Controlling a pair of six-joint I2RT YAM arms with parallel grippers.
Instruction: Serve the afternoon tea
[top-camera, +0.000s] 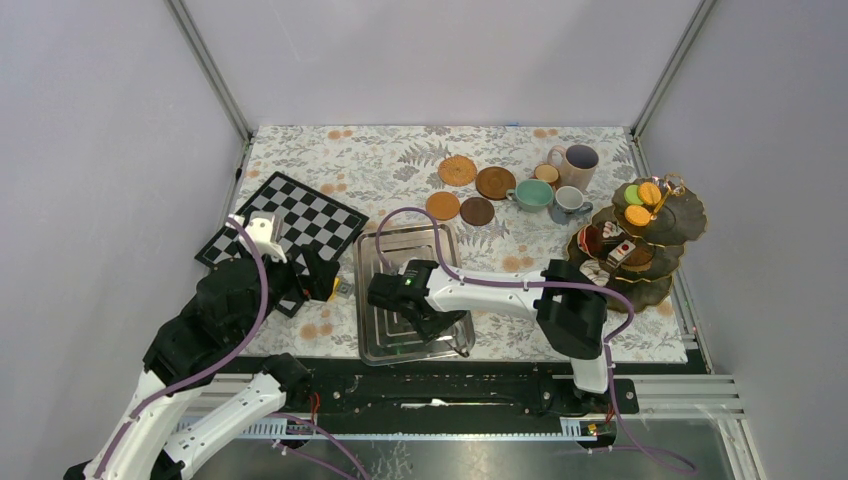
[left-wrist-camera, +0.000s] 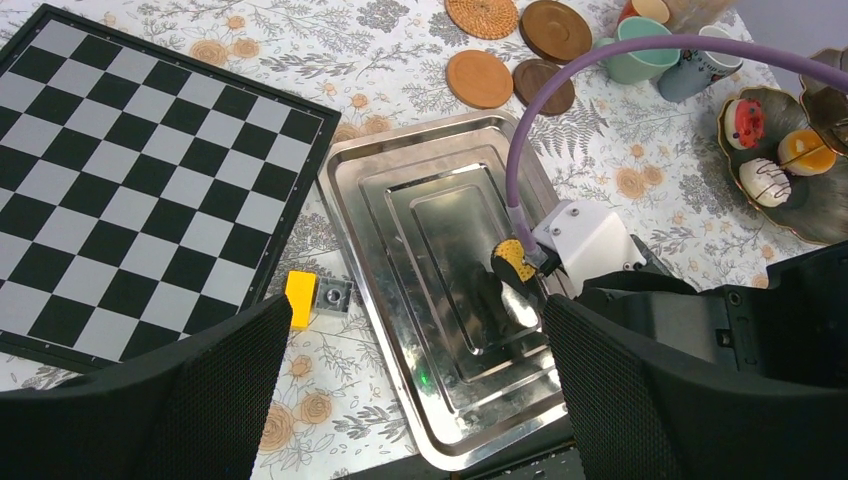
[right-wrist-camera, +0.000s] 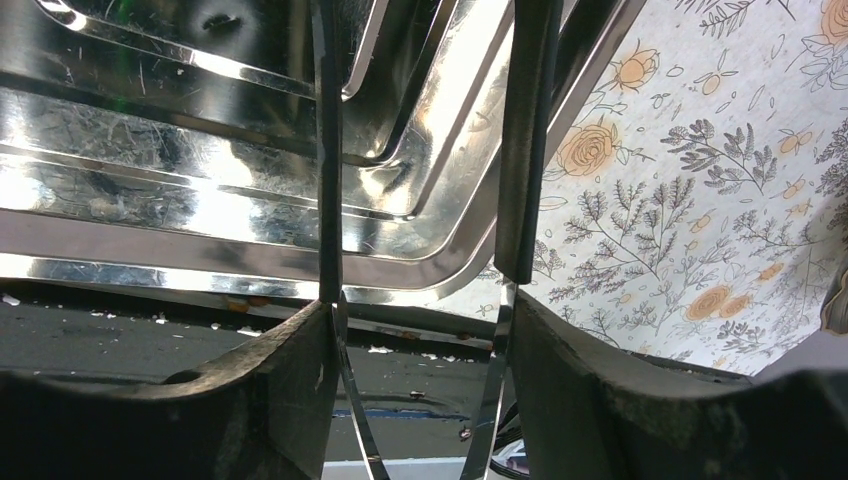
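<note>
Four round brown coasters (top-camera: 457, 170) lie at the back of the table. Beside them stand the beige mug (top-camera: 578, 160), teal mug (top-camera: 533, 193), grey mug (top-camera: 570, 200) and small orange mug (top-camera: 546, 173). The dark three-tier stand (top-camera: 640, 235) at the right holds donuts, cake slices and orange biscuits. My right gripper (top-camera: 430, 320) (right-wrist-camera: 420, 300) hangs low over the steel tray's near edge. It is closing on thin metal tongs (right-wrist-camera: 527, 150), one arm against each finger. My left gripper (top-camera: 318, 275) (left-wrist-camera: 415, 400) is open and empty above the chessboard's right edge.
The steel tray (top-camera: 372, 250) lies at the centre front and the chessboard (top-camera: 285, 220) to its left. A yellow block (left-wrist-camera: 300, 297) and a grey block (left-wrist-camera: 331, 295) lie between them. The black base rail (right-wrist-camera: 150, 330) runs along the near edge.
</note>
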